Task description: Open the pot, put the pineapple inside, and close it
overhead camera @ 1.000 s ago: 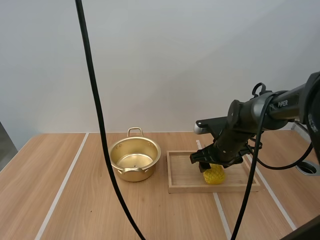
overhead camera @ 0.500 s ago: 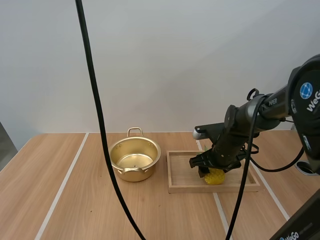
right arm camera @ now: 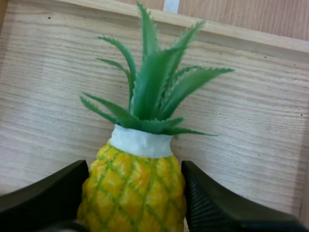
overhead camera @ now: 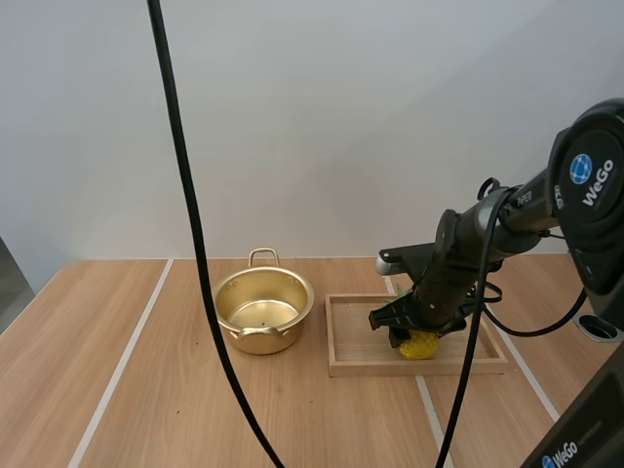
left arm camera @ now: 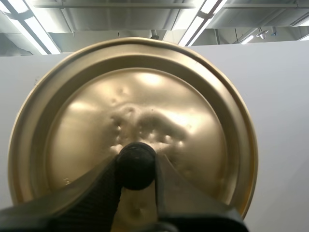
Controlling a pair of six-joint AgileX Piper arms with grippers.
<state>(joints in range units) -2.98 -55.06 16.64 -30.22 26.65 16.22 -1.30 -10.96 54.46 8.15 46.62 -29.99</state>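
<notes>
— What is the right gripper (overhead camera: 413, 328) on?

— On the pineapple (right arm camera: 133, 193). Its two black fingers (right arm camera: 53, 193) stand apart at the width of the fruit, one against each side of the yellow body, so the pineapple is pinched between them.

— And where does the pineapple lie?

— In the wooden tray (overhead camera: 349, 343), on its floor, under the lowered right arm. The wrist view shows its green leaves pointing toward one rim of the tray. From above, only the yellow body (overhead camera: 418, 345) shows below the gripper, near the tray's front rim.

— The left gripper (left arm camera: 135, 170)?

— Clamped on the black knob (left arm camera: 135, 165) of the lid (left arm camera: 145, 106). A finger (left arm camera: 101, 188) sits on each side of the knob. The golden lid stands up in front of the camera, dented near the middle.

— How many things in all?

— One pot (overhead camera: 261, 310), one lid, one pineapple, one tray and two grippers.

— What about the pot?

— It is golden with two handles, and it stands on the table (overhead camera: 146, 409) just beside the tray, on the tray's left. Its mouth is uncovered and the inside is bare. The right arm reaches over the tray from the right, and the tray's near-left rim lies between the pineapple and the pot.
</notes>
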